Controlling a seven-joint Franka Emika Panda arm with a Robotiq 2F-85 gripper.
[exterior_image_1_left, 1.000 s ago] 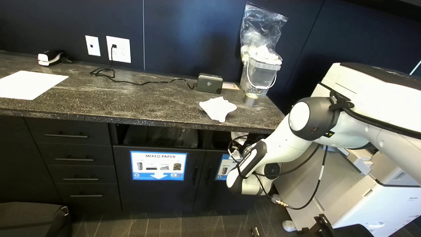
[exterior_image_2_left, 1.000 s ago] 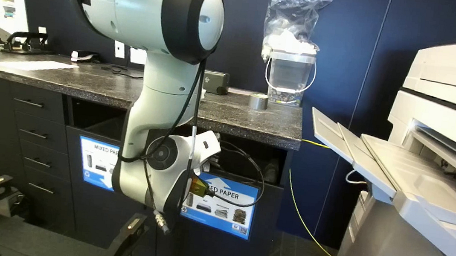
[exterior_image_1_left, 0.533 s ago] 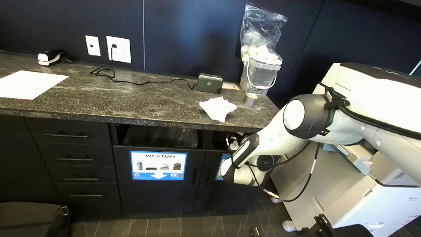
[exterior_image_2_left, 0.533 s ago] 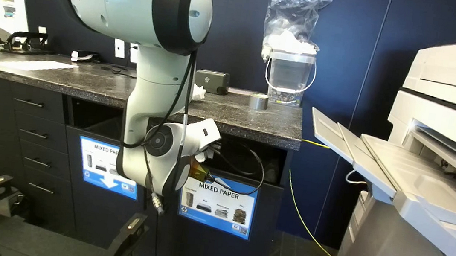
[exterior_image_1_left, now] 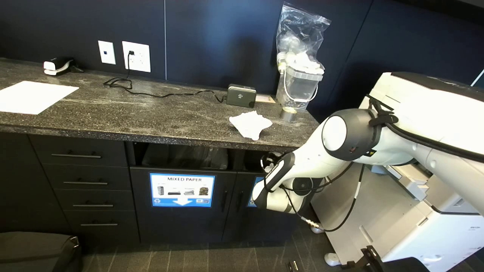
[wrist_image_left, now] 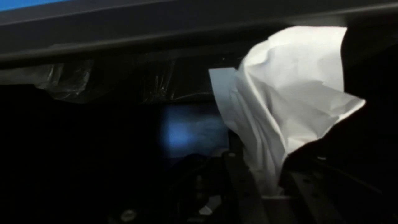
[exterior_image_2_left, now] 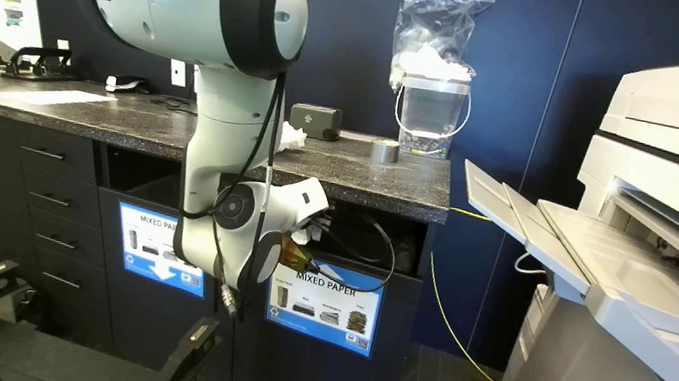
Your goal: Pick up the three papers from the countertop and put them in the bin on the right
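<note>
The dark two-fingered gripper [wrist_image_left: 270, 183] was squeezed almost all the way together on one end of a thin, crumpled white paper [wrist_image_left: 298, 84]. Only that end was pinched, so the rest fanned out loose, a bit like a flower. The paper was at the mouth of the bin [exterior_image_2_left: 410, 227], a long, dark hole in a black cabinet front [exterior_image_2_left: 318, 373], though I could not tell how far in it went. A blue-and-white picture label [exterior_image_2_left: 322, 307] under the hole said MIXED PAPER, so this looked like the right spot to let go. The shiny white-and-black robot arm [exterior_image_2_left: 227, 114] was bent down low, likely because the hole sat beneath the thick edge of the speckled, dark grey stone countertop [exterior_image_1_left: 159, 117], and paper had to go in from the front.

Another crumpled white paper [exterior_image_1_left: 250, 124] sat up on the countertop near its front edge, a good spot for grabbing next. I could not see the third paper. A big, flat white sheet [exterior_image_1_left: 36, 97] lay well apart, probably not trash.
</note>
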